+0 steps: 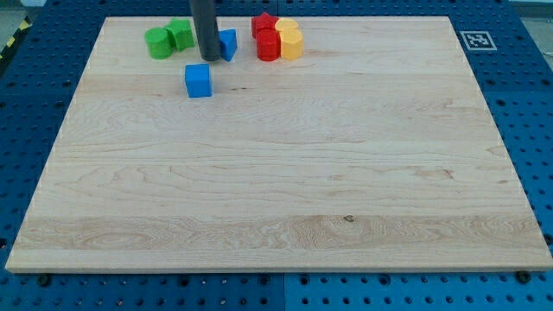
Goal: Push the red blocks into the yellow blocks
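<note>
Red blocks [267,40] touching yellow blocks [290,40]; my tip [209,59], gripperless, just left of blue block [228,43].

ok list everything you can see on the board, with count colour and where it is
green blocks: 2, green, top left of the board, touching each other
blue block: 1, blue cube, below my tip, apart from the others
second blue block: 1, blue, right beside the rod, partly hidden by it
red blocks: 2, red, top centre, against the yellow ones
yellow blocks: 2, yellow, on the reds' right side, touching them
board: 1, pale wood, on a blue pegboard table
marker tag: 1, black and white, board's top right corner
my tip: 1, dark rod, between the greens and the second blue block
</note>
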